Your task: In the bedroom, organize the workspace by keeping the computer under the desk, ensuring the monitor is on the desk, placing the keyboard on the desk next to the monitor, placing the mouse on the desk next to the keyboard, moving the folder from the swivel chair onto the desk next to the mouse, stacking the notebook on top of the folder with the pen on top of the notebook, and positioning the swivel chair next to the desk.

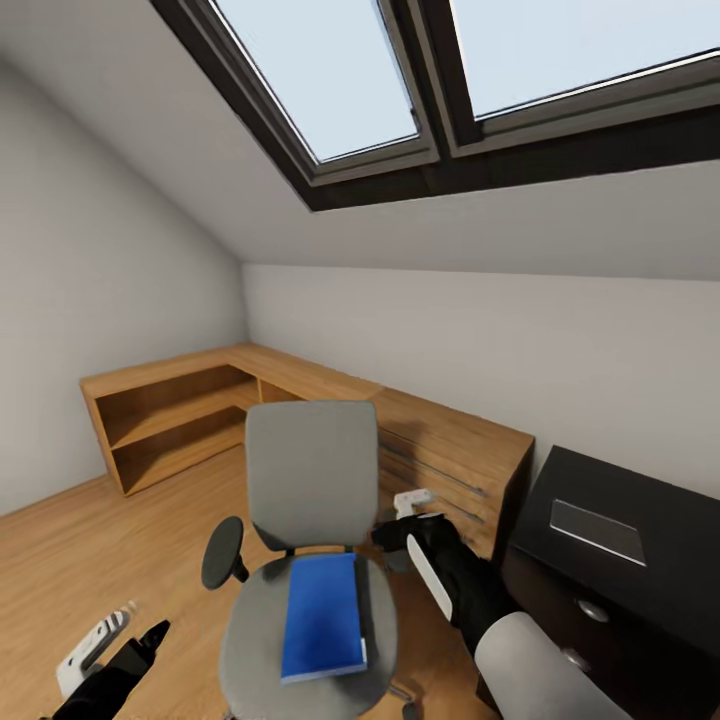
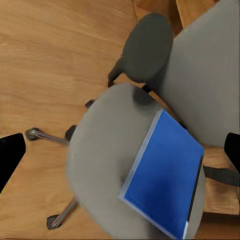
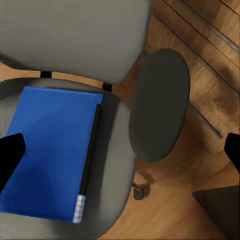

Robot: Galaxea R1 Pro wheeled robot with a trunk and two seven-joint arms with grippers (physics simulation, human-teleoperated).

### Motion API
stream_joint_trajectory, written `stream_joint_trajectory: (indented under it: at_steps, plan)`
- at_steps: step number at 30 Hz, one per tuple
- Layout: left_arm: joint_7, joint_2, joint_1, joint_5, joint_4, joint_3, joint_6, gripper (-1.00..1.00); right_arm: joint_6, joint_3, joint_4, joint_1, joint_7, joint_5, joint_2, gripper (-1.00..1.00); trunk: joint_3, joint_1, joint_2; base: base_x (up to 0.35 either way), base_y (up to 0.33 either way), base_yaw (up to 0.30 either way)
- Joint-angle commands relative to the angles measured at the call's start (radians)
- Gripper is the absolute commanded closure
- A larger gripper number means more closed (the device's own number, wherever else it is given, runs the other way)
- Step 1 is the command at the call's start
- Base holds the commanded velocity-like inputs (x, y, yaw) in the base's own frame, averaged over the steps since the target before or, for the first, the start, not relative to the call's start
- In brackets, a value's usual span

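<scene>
The grey swivel chair (image 1: pixel 312 470) stands in the middle of the wood floor, facing me. The blue folder (image 1: pixel 323 615) lies flat on its seat. My right gripper (image 1: pixel 400 520) hangs open just over the chair's right armrest (image 3: pixel 160 102), beside the folder (image 3: pixel 50 150). My left gripper (image 1: pixel 135 628) is open too, low at the chair's left and apart from it. It looks down at the seat (image 2: pixel 95 150) and the folder (image 2: pixel 165 175). A thin pale grey rectangle (image 1: pixel 597 530), possibly the notebook, lies on a black top (image 1: pixel 650 500) at the right.
A light wood L-shaped dresser (image 1: pixel 300 385) with open shelves runs along both walls behind the chair. The black unit at the right has drawers with round knobs (image 1: pixel 592 610). The sloped ceiling carries skylights (image 1: pixel 330 80). Bare wood floor (image 1: pixel 60 550) lies to the left.
</scene>
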Motion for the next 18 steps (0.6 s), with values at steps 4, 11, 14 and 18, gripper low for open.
stream_joint_trajectory:
  at_steps: [4, 11, 14, 18]
  plan:
    - [0.008, -0.002, 0.012, 0.01, 0.013, 0.012, -0.001, -1.0, 0.003, 0.003, 0.01, -0.001, -0.009, -0.011, 0.006, -1.0, -0.001, 0.0, -0.001, 0.0, 0.115, 0.276]
    - [0.008, -0.003, 0.018, 0.01, 0.025, 0.017, -0.003, -1.0, -0.029, 0.014, 0.052, -0.001, -0.056, -0.016, 0.011, -1.0, -0.001, 0.0, -0.001, 0.021, 0.245, 0.229]
    - [0.008, -0.003, 0.018, 0.011, 0.027, 0.011, -0.014, -1.0, -0.062, 0.016, 0.058, -0.001, -0.066, -0.018, 0.011, -1.0, -0.001, 0.0, -0.001, 0.104, 0.271, 0.041]
    - [0.007, -0.002, 0.015, 0.012, 0.048, 0.005, -0.023, -1.0, -0.073, 0.016, 0.06, -0.001, -0.069, -0.022, 0.011, -1.0, -0.001, 0.0, -0.001, 0.182, 0.237, 0.011]
